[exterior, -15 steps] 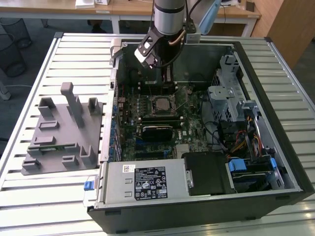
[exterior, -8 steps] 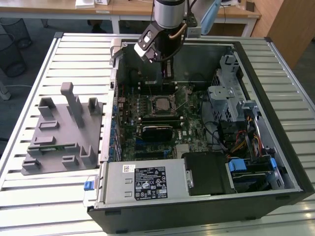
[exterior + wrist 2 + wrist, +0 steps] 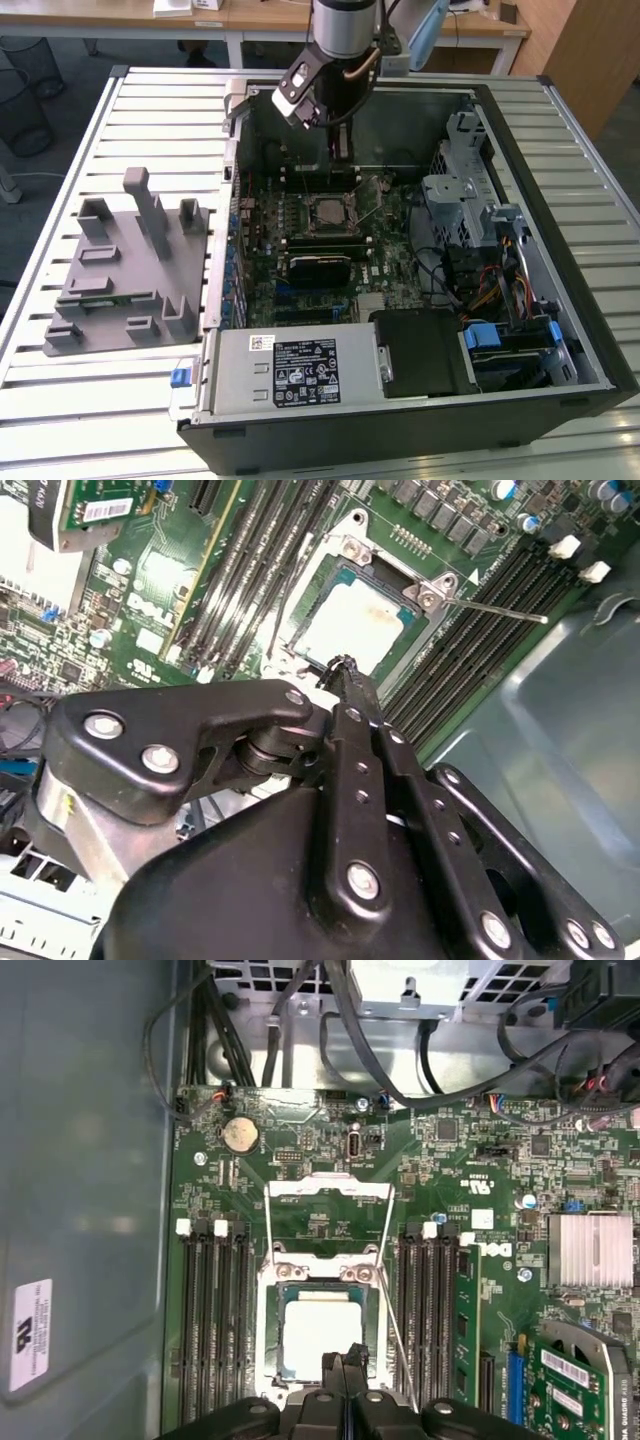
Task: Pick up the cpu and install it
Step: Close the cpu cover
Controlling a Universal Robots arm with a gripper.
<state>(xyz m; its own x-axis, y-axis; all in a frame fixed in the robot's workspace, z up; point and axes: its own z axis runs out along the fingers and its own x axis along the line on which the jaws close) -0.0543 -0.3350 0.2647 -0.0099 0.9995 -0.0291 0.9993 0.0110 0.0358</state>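
Exterior view sees the socket [image 3: 312, 222] from high and far; both wrist views look down on it closely.

— Any print you can make out from there?
— In the exterior view I see a black-and-white label [image 3: 305, 372] on the grey metal cover [image 3: 232, 378]. The first wrist view has a white sticker [image 3: 30, 1332] on the case wall [image 3: 80, 1160]. The second wrist view has a barcode strip [image 3: 103, 511] on a green card [image 3: 128, 492]. I can't read any of them.
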